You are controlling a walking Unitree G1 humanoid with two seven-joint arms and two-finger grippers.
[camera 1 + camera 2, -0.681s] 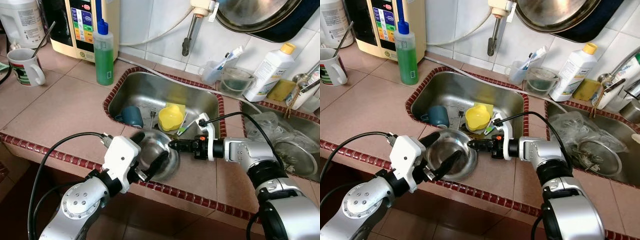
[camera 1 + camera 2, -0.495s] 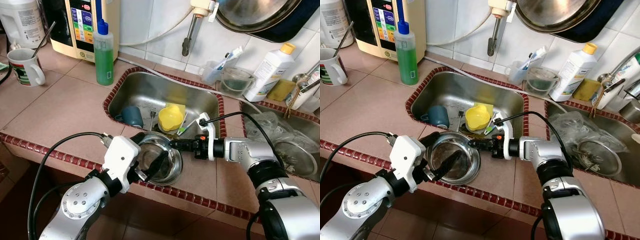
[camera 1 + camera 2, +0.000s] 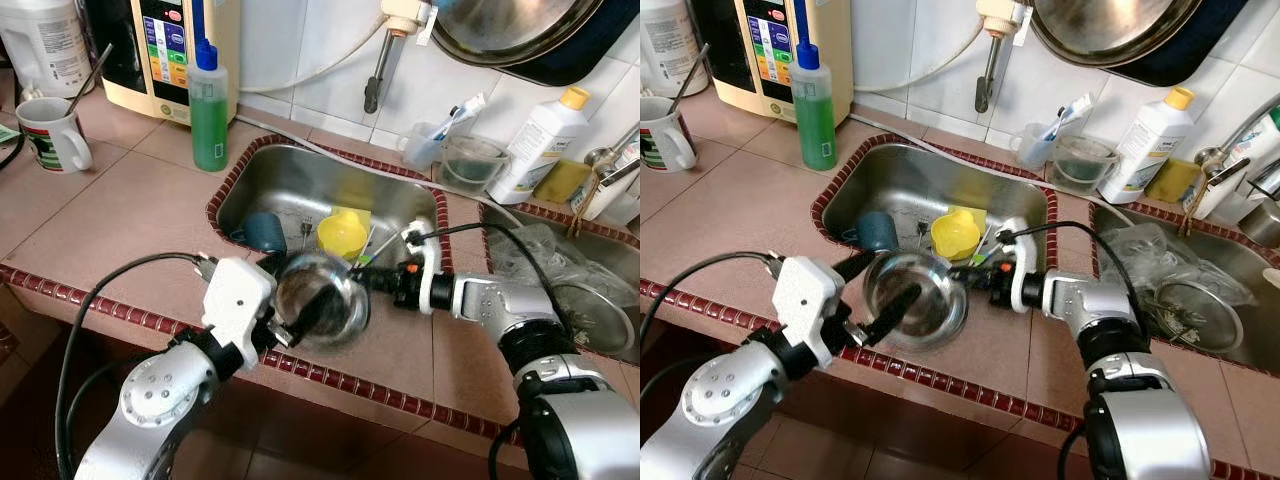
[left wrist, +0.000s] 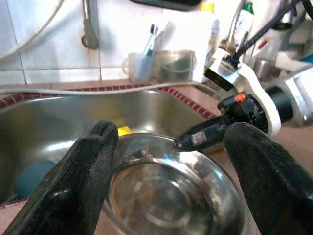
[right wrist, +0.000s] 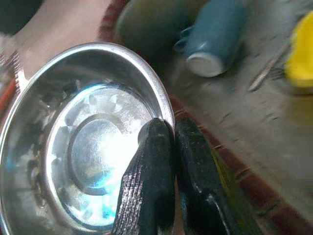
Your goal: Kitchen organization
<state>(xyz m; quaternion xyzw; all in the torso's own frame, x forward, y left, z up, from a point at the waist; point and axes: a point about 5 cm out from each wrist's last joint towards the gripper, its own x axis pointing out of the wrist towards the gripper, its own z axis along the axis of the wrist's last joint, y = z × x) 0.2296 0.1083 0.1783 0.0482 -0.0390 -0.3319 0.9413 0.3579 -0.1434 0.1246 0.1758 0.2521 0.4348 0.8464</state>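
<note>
Carefully, I keep my right gripper pinched on the steel bowl rim, left gripper spread wide above it.

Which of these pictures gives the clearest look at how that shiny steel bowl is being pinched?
The right wrist view: the right gripper has its jaws shut on the rim of the steel bowl, seen close. The left wrist view shows the left gripper open above the bowl. The eye views show the bowl between both arms, at the sink's edge.
</note>
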